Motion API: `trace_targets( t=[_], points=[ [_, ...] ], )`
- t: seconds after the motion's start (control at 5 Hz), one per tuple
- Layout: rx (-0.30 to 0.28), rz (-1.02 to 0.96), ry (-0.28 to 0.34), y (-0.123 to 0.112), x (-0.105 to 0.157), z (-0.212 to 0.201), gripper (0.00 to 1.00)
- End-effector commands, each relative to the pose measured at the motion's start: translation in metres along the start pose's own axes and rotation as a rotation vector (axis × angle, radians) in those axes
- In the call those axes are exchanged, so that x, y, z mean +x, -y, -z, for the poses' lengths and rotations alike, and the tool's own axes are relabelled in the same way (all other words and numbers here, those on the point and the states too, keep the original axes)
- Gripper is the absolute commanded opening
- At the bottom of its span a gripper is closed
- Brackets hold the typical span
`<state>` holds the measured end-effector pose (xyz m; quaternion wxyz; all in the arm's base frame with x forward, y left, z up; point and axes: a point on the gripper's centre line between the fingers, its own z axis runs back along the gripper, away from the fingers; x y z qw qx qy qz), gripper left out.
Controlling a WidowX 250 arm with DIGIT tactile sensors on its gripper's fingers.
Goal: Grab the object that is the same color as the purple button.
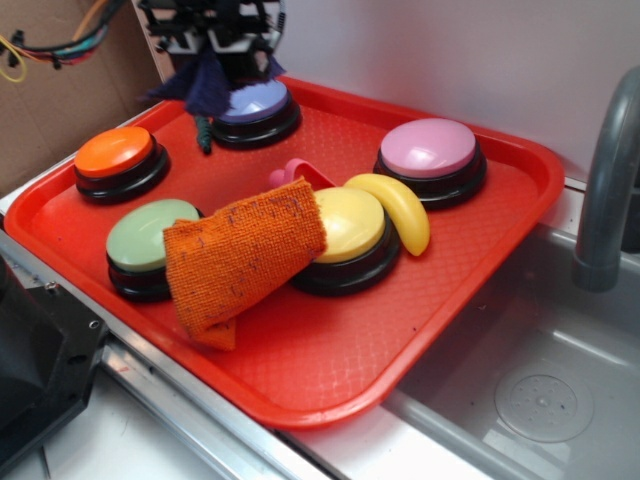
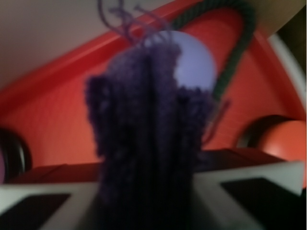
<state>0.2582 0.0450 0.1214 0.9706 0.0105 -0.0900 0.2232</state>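
Purple-navy knitted cloth [image 1: 210, 85] hangs limp from the robot's gripper [image 1: 222, 42] above the far side of a red tray [image 1: 330, 375], its jaws clamped on the fabric. From the wrist camera, the cloth [image 2: 148, 143] fills the middle of the view, pinched between the two pale fingers [image 2: 249, 191] at the bottom edge, loose threads trailing off its far end.

Directly beneath the lifted cloth sits the purple button [image 1: 257, 108], a lavender dome on a black base, at the tray's back edge. Its pale dome [image 2: 196, 64] peeks out behind the cloth in the wrist view, with a dark green rope [image 2: 235, 43] curving around it. The rope's end [image 1: 204, 135] pokes out just beside the button's base in the exterior view.

Elsewhere on the tray: an orange button [image 1: 120, 160] at the left, a pink button [image 1: 430, 158] at the right, a green button [image 1: 148, 245] and a yellow button [image 1: 345, 240] nearer the front. An orange woven cloth [image 1: 240, 260] lies draped between the green and yellow buttons, overlapping both. A toy banana [image 1: 398, 208] rests against the yellow button, and a small pink object [image 1: 292, 175] shows behind the orange cloth. A grey sink [image 1: 540, 380] and faucet [image 1: 605, 190] stand right of the tray.
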Motion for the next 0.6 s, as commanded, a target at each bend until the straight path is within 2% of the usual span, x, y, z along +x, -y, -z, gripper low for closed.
trace_targets(
  t=[0.0, 0.2, 0.4],
  points=[
    [-0.034, 0.087, 0.053, -0.028, -0.017, -0.05, 0.0],
    [-0.042, 0.107, 0.052, -0.039, -0.036, -0.055, 0.0],
    [-0.047, 0.109, 0.015, -0.044, -0.049, -0.052, 0.0]
  ],
)
